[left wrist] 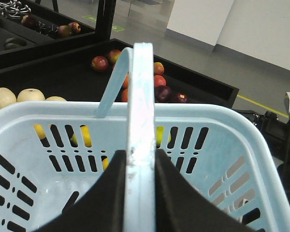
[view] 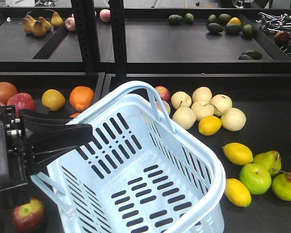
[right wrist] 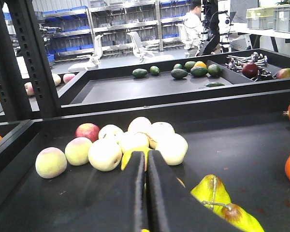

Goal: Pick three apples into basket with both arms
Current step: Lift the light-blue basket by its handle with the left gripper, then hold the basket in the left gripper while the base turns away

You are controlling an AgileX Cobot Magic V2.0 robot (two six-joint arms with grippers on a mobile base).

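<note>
**Grip state.** My left gripper (left wrist: 139, 155) is pinching the swing handle (left wrist: 137, 96) of the pale blue basket (view: 131, 145). One black finger is pressing each side of the handle bar. I judge that this hold is steadying the basket and keeping its mouth open to the fruit. My right gripper (right wrist: 146, 154) is pressed together and carrying nothing. It is hovering low over the black display tray (right wrist: 241, 145) and facing a group of pale round fruit (right wrist: 105, 154) and a lemon (right wrist: 132, 158).

**Location of task items.**
- In the front view the basket is occupying the centre. No fruit is showing on the part of its slotted floor that is in view.
- One maroon-red apple (view: 28, 213) with a yellow-green patch is lying at 8 o'clock of the basket, just beside my left arm.
- In the left wrist view more red apples (left wrist: 159, 80) are lying beyond the far rim, at 12 o'clock.

**Orientation.** The basket is sitting corner-on, with one corner at 12 o'clock. Its walls are running toward 8 o'clock and 4 o'clock, and its mouth is facing up. The lower edge of the front view is cutting it off, so I cannot tell which wall is the longer. In the left wrist view the handle is running from 6 o'clock to 12 o'clock, straight away from my gripper. I judge that the long axis is running across that line.
</note>
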